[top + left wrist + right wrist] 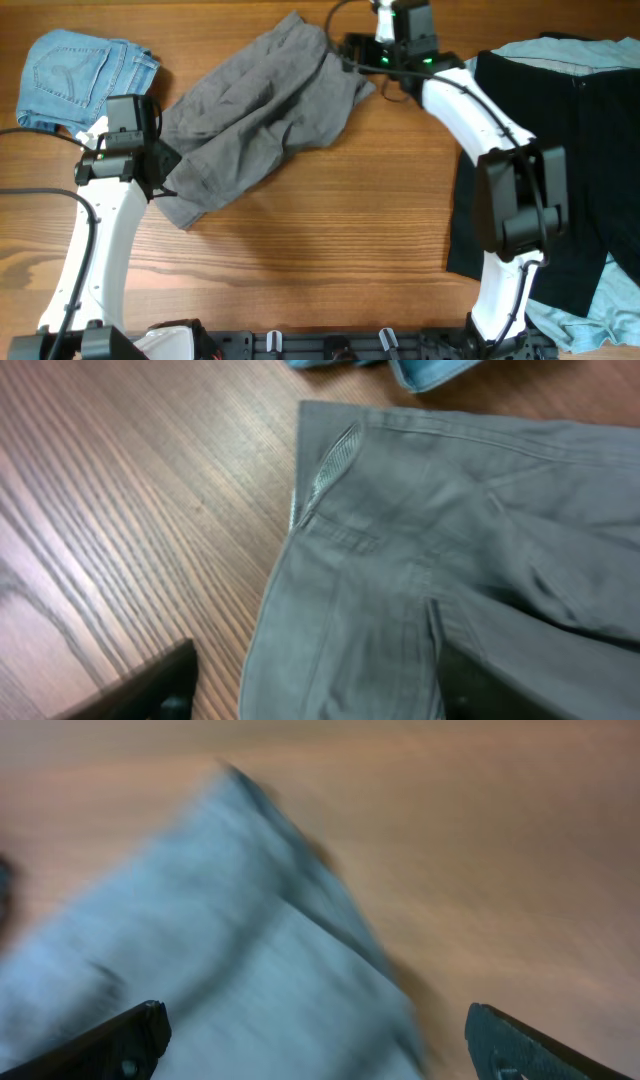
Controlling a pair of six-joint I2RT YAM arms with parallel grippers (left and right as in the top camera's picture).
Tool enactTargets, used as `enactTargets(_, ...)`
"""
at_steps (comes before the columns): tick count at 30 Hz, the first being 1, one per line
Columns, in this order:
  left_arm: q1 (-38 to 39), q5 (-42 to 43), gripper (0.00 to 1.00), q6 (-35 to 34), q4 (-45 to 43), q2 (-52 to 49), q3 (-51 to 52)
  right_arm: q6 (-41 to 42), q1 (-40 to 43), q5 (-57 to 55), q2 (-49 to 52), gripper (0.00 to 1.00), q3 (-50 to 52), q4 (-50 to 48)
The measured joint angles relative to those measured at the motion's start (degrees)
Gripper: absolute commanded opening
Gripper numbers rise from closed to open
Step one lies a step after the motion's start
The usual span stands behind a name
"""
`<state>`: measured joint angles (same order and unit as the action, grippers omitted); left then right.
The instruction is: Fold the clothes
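Barely beginning. Holding the left hand [163, 168] at the grey shorts [260, 110], rumpled and unfolded ahead of it; grip opening. Hovering the right hand [352, 48], spread wide, over their far edge. Leaving the black garment [585, 170] waiting behind it.

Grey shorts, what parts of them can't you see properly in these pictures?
Right wrist view: grey shorts smeared by blur, no seams readable.
Left wrist view: shorts run past the right and bottom edges; both of the left fingers show.
Overhead: left arm hides their left edge.
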<state>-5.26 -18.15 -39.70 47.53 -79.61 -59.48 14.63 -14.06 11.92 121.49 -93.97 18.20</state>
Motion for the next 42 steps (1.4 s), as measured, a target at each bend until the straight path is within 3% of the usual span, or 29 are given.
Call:
enactTargets(3, -1.3, 0.6, 0.80, 0.0, 0.2, -0.1, 0.0, -1.3, 3.4, 0.7, 0.0, 1.00, 0.1, 7.1)
enactTargets(5, -2.4, 2.8, 0.74, 0.1, 0.4, 0.1, 0.0, -2.6, 5.0, 2.4, 0.0, 1.00, 0.1, 8.9)
enactTargets(7, -3.5, 7.0, 0.74, 1.2, 0.5, 0.7, 0.0, -3.5, 5.4, 3.8, 0.1, 1.00, 0.1, 9.2)
enactTargets(14, -4.1, 23.0, 0.79, 14.6, 3.7, 5.2, 0.0, -4.5, 0.9, 7.6, 5.4, 0.99, 0.1, 4.8)
enactTargets(15, -4.1, 24.8, 0.79, 16.5, 4.9, 6.2, 0.0, -4.5, 0.2, 7.9, 6.6, 0.94, 0.1, 4.2)
enactTargets(16, -4.1, 26.1, 0.80, 17.9, 6.1, 7.2, 0.0, -4.5, -0.6, 8.5, 8.2, 0.69, 0.1, 3.1)
enactTargets(17, -4.1, 27.4, 0.80, 19.4, 6.6, 7.7, 0.0, -4.5, -1.3, 8.9, 9.0, 0.23, 0.0, 1.6)
enactTargets(18, -4.1, 28.0, 0.80, 20.2, 7.6, 9.2, 0.0, -4.2, -1.6, 9.3, 9.0, 0.04, -0.1, 1.3)
enactTargets(22, -4.1, 29.6, 0.80, 22.4, 9.0, 12.1, 0.0, -2.4, -1.7, 9.7, 9.0, 0.04, -0.2, 4.3)
enactTargets(25, -4.1, 30.1, 0.80, 23.1, 9.1, 12.8, 0.0, 1.2, -1.1, 7.4, 8.4, 0.04, -0.7, 14.0)
enactTargets(27, -4.1, 30.1, 0.81, 23.1, 9.0, 12.9, 0.0, 4.8, -0.3, 2.6, 6.0, 0.04, -1.2, 27.6)
enactTargets(28, -4.1, 30.1, 0.82, 23.2, 9.0, 12.9, 0.0, 6.2, 0.2, 0.3, 5.0, 0.16, -1.0, 32.7)
enactTargets(29, -4.1, 30.2, 0.82, 23.2, 8.7, 12.9, 0.0, 7.9, 0.8, -2.5, 4.0, 0.52, -1.0, 39.7)
enactTargets(30, -4.1, 30.3, 0.83, 23.2, 8.3, 12.9, 0.0, 8.8, 1.6, -5.0, 3.2, 0.57, -0.8, 45.6)
enactTargets(37, -4.1, 30.2, 0.86, 24.4, 3.8, 12.5, 0.0, 6.4, 4.7, -13.4, -1.6, 0.85, -0.1, 54.6)
enactTargets(42, -4.1, 30.3, 0.81, 27.3, -2.7, 7.9, 0.0, 5.4, 4.6, -15.4, -9.4, 0.86, -0.1, 48.9)
